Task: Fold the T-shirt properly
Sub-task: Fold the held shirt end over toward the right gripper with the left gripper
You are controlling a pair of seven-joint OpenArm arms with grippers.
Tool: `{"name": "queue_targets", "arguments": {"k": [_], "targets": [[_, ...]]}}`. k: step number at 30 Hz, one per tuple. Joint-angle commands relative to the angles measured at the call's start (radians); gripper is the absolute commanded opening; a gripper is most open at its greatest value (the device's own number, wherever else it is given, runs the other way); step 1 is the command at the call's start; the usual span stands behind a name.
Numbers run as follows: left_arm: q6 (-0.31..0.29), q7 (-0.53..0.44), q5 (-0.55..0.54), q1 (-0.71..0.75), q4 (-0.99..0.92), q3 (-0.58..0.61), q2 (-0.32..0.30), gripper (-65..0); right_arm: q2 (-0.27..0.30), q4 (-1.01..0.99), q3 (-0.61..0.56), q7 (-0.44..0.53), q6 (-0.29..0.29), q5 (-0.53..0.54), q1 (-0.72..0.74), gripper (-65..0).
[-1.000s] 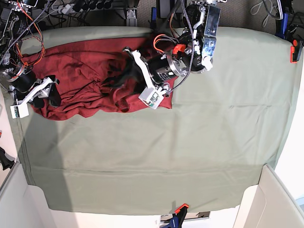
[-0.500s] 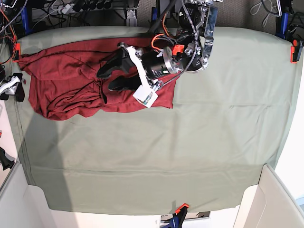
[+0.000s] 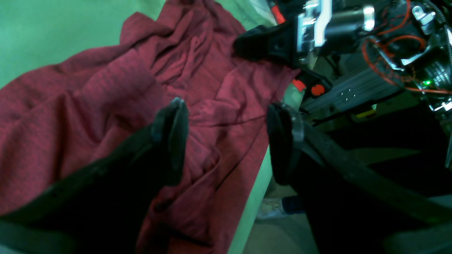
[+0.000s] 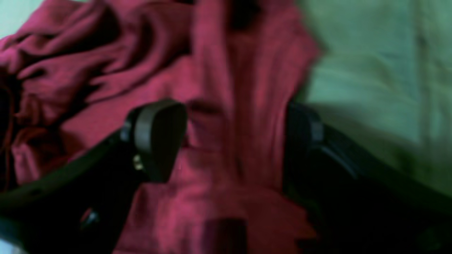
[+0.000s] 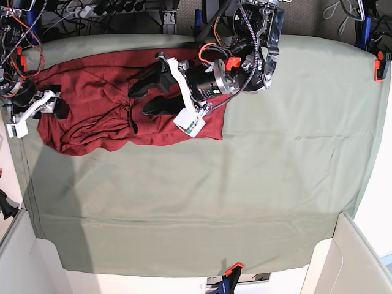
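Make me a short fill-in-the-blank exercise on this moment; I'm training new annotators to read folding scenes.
1. The T-shirt is dark ____ in colour.
2. The left gripper has its jaws ____, gripping no cloth.
3. The T-shirt lies crumpled on a sage ____ table cover.
4. In the base view, the right gripper is at the shirt's ____ edge.

Missing words: red; open; green; left

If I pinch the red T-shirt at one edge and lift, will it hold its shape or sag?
The T-shirt will probably sag: it already lies in soft bunched creases. It looks thin and light, so a drag across the green table cover may wrinkle it rather than slide it flat.
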Motion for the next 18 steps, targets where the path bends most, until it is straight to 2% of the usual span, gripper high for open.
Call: {"name": "queue_targets", "arguments": {"k": [1, 5, 9, 13, 15, 18], "targets": [[-0.013, -0.01, -0.027, -0.011, 0.031, 0.0, 0.002, -26.3, -0.001, 0.01, -0.007, -0.012, 0.008, 0.011, 0.004, -20.4], [-0.013, 0.006, -0.027, -0.011, 0.063, 0.0, -0.003, -26.3, -0.041, 0.011, -0.013, -0.012, 0.008, 0.016, 0.004, -20.5], [-0.013, 0.005, -0.028, -0.011, 0.064, -0.008, -0.035, -26.3, -0.082, 0.011, -0.014, -0.013, 0.031, 0.031, 0.004, -20.5], [-0.013, 0.005, -0.04, -0.011, 0.064, -0.054, -0.061, -26.3, -0.089, 0.012, -0.014, -0.003, 0.03, 0.02, 0.005, -21.1], [-0.013, 0.005, -0.059, -0.011, 0.064, -0.088, -0.07, -26.3, -0.089, 0.012, -0.014, 0.011, 0.027, -0.011, 0.004, -29.5], [-0.013, 0.013, -0.095, -0.011, 0.064, -0.149, -0.084, -26.3, -0.089, 0.013, -0.014, 0.028, 0.027, -0.044, 0.005, -54.8]]}}
